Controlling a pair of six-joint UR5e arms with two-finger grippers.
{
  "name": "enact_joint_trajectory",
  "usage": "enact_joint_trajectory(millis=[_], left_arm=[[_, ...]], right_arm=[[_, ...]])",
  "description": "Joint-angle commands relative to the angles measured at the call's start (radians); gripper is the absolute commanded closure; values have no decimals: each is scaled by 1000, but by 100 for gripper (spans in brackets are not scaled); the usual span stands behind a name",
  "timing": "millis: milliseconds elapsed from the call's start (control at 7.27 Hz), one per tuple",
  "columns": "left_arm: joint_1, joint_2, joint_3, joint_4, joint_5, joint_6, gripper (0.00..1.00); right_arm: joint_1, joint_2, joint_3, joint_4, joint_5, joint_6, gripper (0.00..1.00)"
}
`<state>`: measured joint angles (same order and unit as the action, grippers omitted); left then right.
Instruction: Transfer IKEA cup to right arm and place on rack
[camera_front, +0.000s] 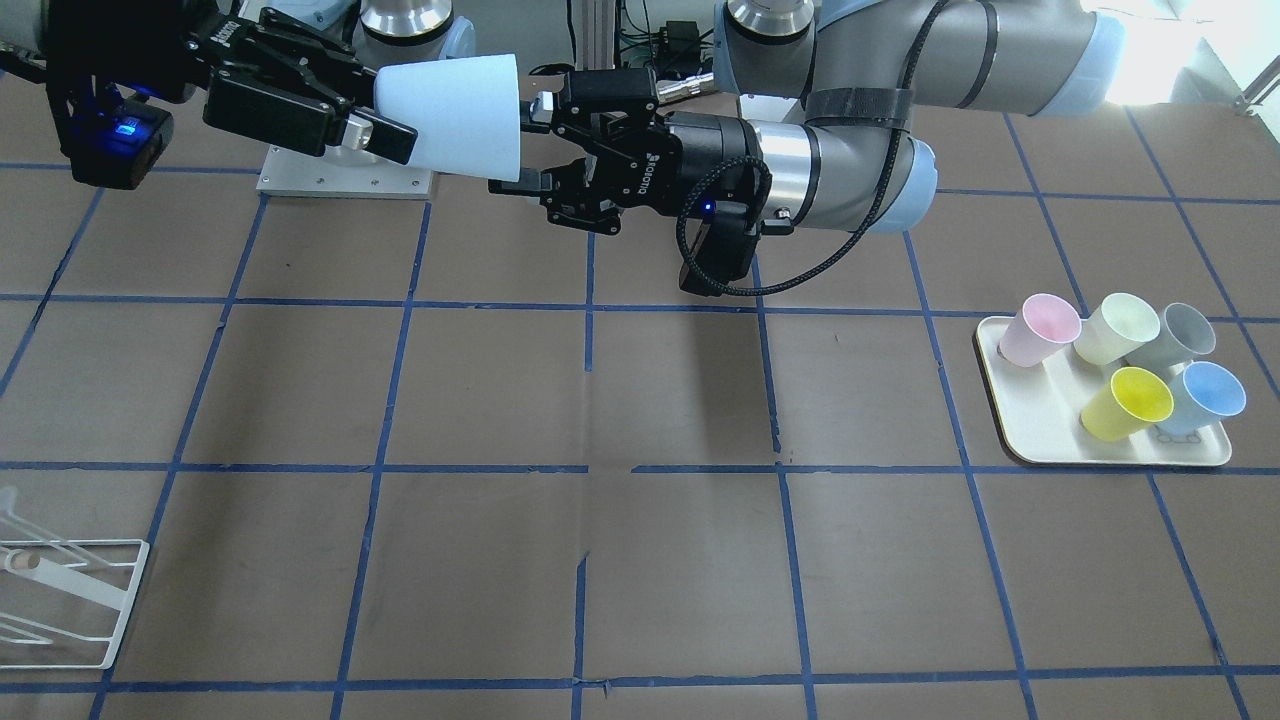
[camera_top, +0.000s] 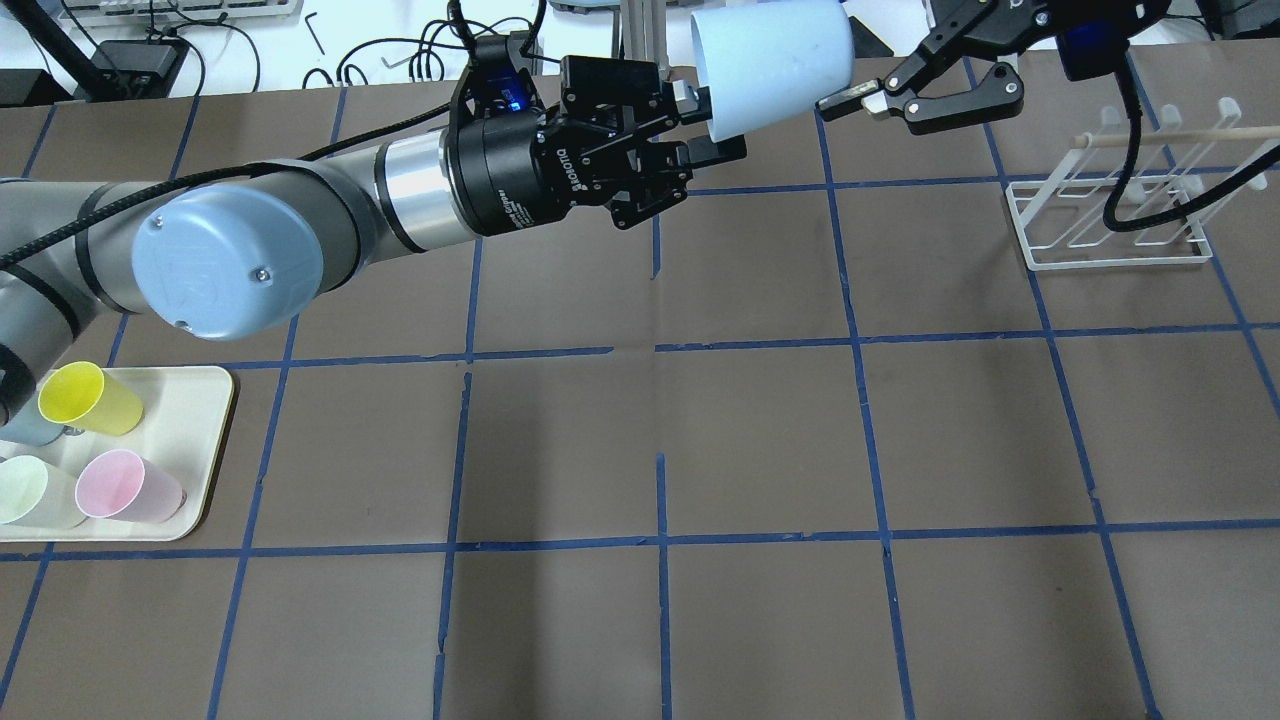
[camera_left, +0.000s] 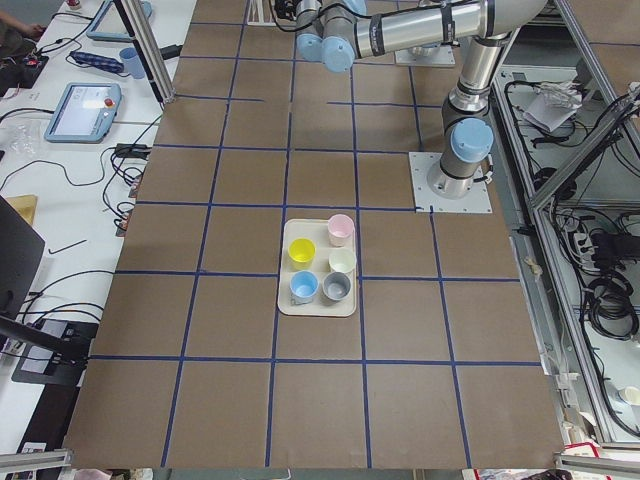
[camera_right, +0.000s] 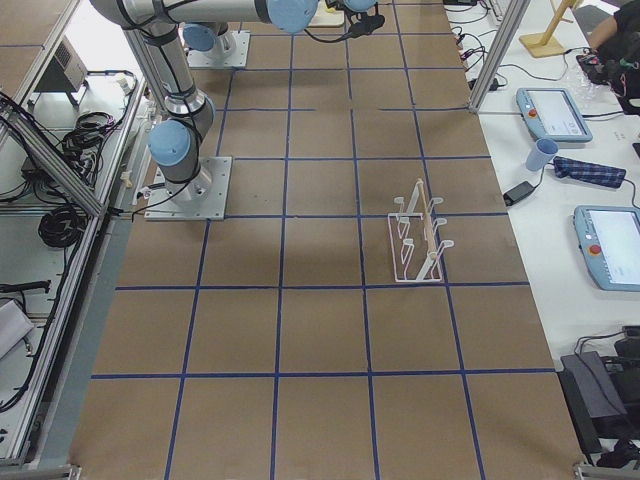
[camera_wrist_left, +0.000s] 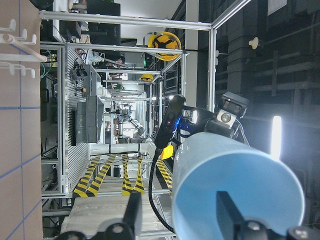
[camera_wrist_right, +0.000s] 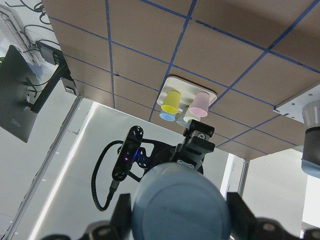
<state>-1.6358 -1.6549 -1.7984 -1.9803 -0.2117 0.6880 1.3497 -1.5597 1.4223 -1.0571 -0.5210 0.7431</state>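
Here the right gripper (camera_wrist_right: 181, 215) has its jaws closed on the narrow bottom end of the IKEA cup (camera_front: 455, 115), which lies on its side in the air, high above the brown table (camera_front: 680, 400). The left gripper (camera_front: 524, 145) is at the cup's wide mouth with its jaws apart, one finger before the opening and one outside the wall. The rack (camera_top: 1110, 225) stands on the robot's right side, well apart from the cup. A cream tray (camera_front: 1040, 420) with other cups is on the left side.

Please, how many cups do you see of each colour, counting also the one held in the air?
Light blue: 2 (held cup, tray cup)
Pink: 1
Yellow: 1
Pale green: 1
Grey: 1
Total: 6
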Motion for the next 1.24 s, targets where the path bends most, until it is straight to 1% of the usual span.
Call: enact_joint_trajectory(millis=[0, 138, 275, 412, 550, 688, 825, 962, 1100], left_arm=[[87, 15, 17, 17, 149, -114, 27], [152, 26, 25, 29, 225, -164, 27], [201, 42, 34, 32, 265, -198, 27], [230, 46, 86, 99, 426, -261, 27], [241, 9, 156, 283, 674, -429, 27], [241, -20, 189, 478, 874, -547, 24], [235, -41, 204, 520, 1031, -559, 20], [232, -57, 221, 528, 1209, -559, 19], [208, -74, 258, 523, 1385, -559, 16]], right_arm=[[-20, 1, -2, -15, -29, -2, 41], [-46, 1, -2, -52, -52, -4, 44], [-64, 1, -3, -134, -92, -1, 45], [-66, -2, 1, -238, -258, -8, 45], [-64, 0, 1, -291, -343, -7, 53], [-63, -3, 12, -355, -440, -45, 58], [-55, -5, 15, -362, -567, -179, 64], [-44, -5, 26, -362, -667, -291, 70], [-37, -2, 33, -365, -753, -395, 71]])
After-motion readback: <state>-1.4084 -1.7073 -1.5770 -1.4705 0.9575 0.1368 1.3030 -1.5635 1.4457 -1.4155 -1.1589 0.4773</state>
